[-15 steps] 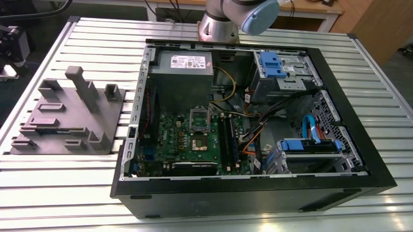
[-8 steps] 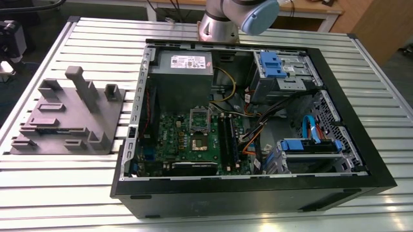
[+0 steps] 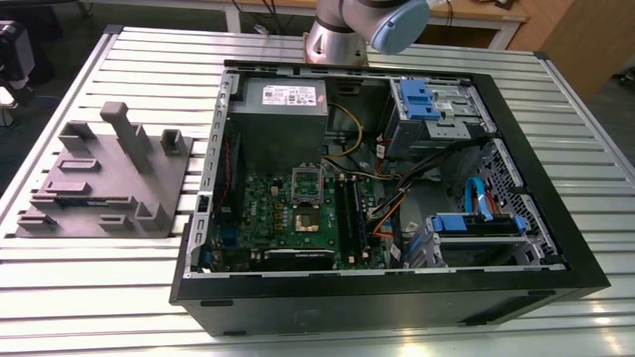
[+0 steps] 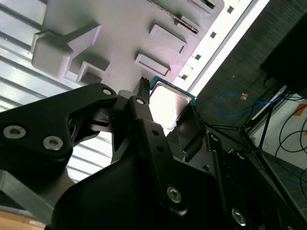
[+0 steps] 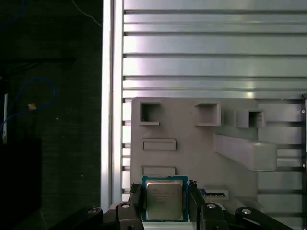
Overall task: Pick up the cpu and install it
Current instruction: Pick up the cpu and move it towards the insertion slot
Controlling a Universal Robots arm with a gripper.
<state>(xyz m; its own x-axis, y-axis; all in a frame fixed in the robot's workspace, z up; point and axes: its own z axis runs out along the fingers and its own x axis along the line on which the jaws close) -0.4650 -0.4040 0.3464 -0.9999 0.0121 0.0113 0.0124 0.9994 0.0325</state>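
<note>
Gripper (image 5: pixel 164 205) is clamped on the cpu (image 5: pixel 164 200), pinching the chip by two opposite edges with one black finger (image 5: pixel 135 205) on each side. You can see the grip in both wrist views. The silvery metal top of the chip faces the first wrist camera, with a thin green edge showing around it. In the second wrist view the chip sits at an angle between the fingertips and catches a lot of glare.

Behind the chip is the grey holder tray (image 5: pixel 192 153), the moulded one with little rectangular pockets and blocks sticking up. It lies on the slatted aluminium counter (image 5: pixel 201 57). The chip looks lifted clear of the tray, not resting in a pocket.

In the exterior view, that tray is on the exterior view's left. The open computer case (image 3: pixel 397 297) sits just beside it on the exterior view's right, lying on its side on the same counter. Inside is the green motherboard (image 3: pixel 273 216) with the cpu socket (image 3: pixel 305 218) about in the middle. The silver socket cover plate (image 3: pixel 305 178) is just beside the socket, on the side toward the grey power supply (image 3: pixel 285 97). Orange, yellow and black cables run across the middle of the case. A blue cable (image 3: pixel 476 197) curls over by the drive bays. The arm (image 3: pixel 358 30) rises from the far edge of the case.
</note>
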